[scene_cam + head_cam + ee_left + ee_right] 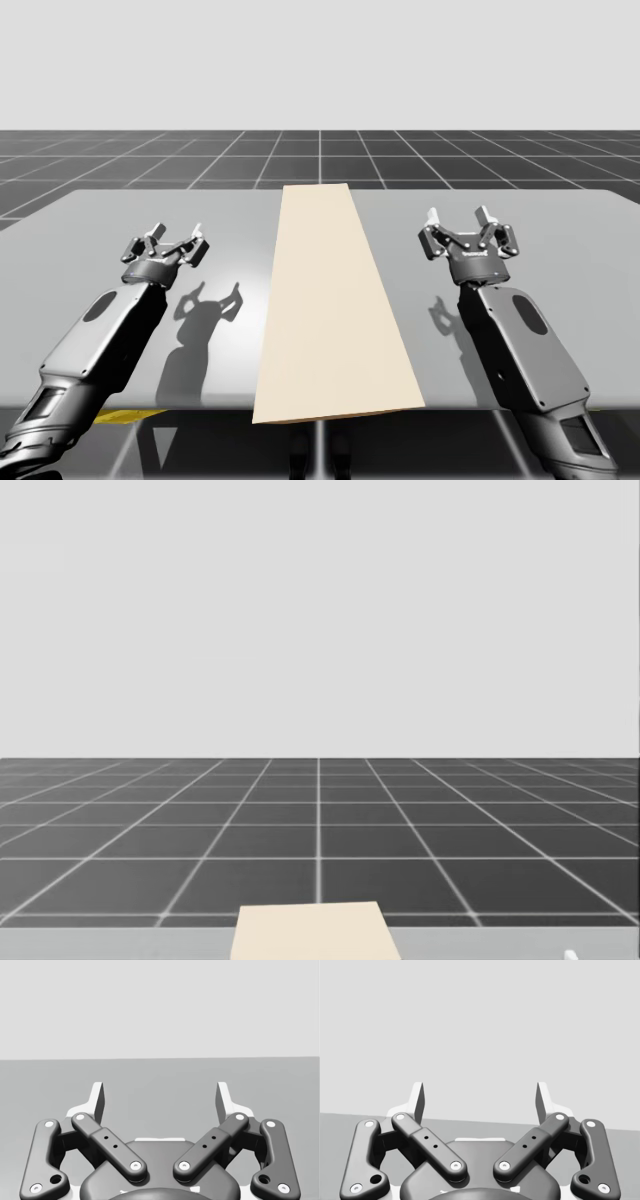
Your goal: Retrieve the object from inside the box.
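A long beige box [333, 305] lies closed along the middle of the grey table [90, 230], from its far part to its front edge; its far end [312, 933] shows low in the head view. What is inside is hidden. My left gripper [176, 237] hovers open to the left of the box, well apart from it. To the right of the box my right gripper [460, 217] is open too. In the wrist views the left gripper [160, 1096] and the right gripper [480, 1096] have nothing between their spread fingers.
Bare grey tabletop [560, 230] stretches on both sides of the box. A dark tiled floor [320, 830] lies beyond the table's far edge. A yellow strip [130, 414] shows under the table's front edge at the left.
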Controlling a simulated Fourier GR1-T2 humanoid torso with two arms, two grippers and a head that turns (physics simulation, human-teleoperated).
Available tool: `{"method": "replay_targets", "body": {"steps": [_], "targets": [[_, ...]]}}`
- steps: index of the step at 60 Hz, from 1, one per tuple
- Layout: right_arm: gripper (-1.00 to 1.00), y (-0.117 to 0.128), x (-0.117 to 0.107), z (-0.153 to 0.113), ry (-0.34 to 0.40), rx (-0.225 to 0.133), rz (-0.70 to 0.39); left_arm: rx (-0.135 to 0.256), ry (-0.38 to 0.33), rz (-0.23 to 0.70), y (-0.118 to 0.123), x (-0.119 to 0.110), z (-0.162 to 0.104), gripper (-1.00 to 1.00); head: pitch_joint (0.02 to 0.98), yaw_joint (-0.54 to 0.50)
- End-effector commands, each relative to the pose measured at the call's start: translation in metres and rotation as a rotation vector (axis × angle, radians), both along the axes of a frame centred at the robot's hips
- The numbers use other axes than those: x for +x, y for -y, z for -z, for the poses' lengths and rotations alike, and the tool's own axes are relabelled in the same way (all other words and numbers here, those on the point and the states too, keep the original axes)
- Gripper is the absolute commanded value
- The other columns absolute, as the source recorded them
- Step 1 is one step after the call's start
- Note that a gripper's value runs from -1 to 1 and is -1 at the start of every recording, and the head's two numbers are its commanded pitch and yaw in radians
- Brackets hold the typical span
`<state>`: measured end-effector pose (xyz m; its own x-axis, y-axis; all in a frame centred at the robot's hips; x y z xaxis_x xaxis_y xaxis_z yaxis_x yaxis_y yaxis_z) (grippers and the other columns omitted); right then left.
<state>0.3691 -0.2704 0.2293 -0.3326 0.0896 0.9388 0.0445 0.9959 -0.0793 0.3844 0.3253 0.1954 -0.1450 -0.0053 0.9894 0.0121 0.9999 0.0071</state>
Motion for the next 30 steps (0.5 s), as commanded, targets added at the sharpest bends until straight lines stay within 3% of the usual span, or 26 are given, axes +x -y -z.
{"method": "replay_targets", "body": {"steps": [1,5,10,11,12,14,17,18,20,23,25,28,30], "targets": [[-1.0,0.0,-0.001,0.0,0.003,0.03,0.015,0.009,0.0,-0.002,0.0,0.001,0.001,-1.0,0.064,0.0],[-1.0,0.001,0.0,0.001,-0.009,0.027,-0.013,0.011,-0.016,0.0,-0.001,0.002,0.003,-1.0,0.062,0.0],[-1.0,0.001,0.003,0.007,-0.077,0.017,-0.06,0.033,-0.121,0.034,-0.001,0.007,0.01,-1.0,0.064,-0.01],[-1.0,0.0,0.004,0.011,-0.109,0.005,-0.094,-0.002,-0.187,0.07,0.002,0.006,0.014,-1.0,0.066,-0.01],[-1.0,0.0,0.005,0.012,-0.121,-0.003,-0.103,-0.004,-0.199,0.088,0.003,0.007,0.016,-1.0,0.066,0.0],[-1.0,-0.002,0.005,0.016,-0.142,-0.024,-0.134,0.012,-0.22,0.107,0.005,0.008,0.019,-1.0,0.069,0.0],[-1.0,-0.007,0.006,0.023,-0.166,-0.023,-0.191,0.055,-0.234,0.139,0.01,0.008,0.023,-1.0,0.073,0.0],[-1.0,-0.01,0.005,0.026,-0.174,-0.047,-0.215,0.067,-0.24,0.162,0.014,0.006,0.024,-1.0,0.074,0.0],[-1.0,-0.014,0.005,0.029,-0.166,-0.063,-0.245,0.086,-0.233,0.189,0.017,0.004,0.025,-1.0,0.075,0.0],[-1.0,-0.02,0.002,0.032,-0.175,-0.053,-0.312,0.113,-0.229,0.256,0.023,0.0,0.025,-1.0,0.077,0.0],[-1.0,-0.024,-0.001,0.034,-0.176,-0.081,-0.351,0.132,-0.228,0.295,0.027,-0.003,0.025,-1.0,0.078,-0.01],[-1.0,-0.03,-0.004,0.037,-0.19,-0.082,-0.408,0.161,-0.228,0.353,0.032,-0.007,0.026,-1.0,0.079,-0.01],[-1.0,-0.033,-0.006,0.039,-0.184,-0.105,-0.43,0.179,-0.229,0.386,0.035,-0.01,0.027,-1.0,0.079,-0.01]]}}
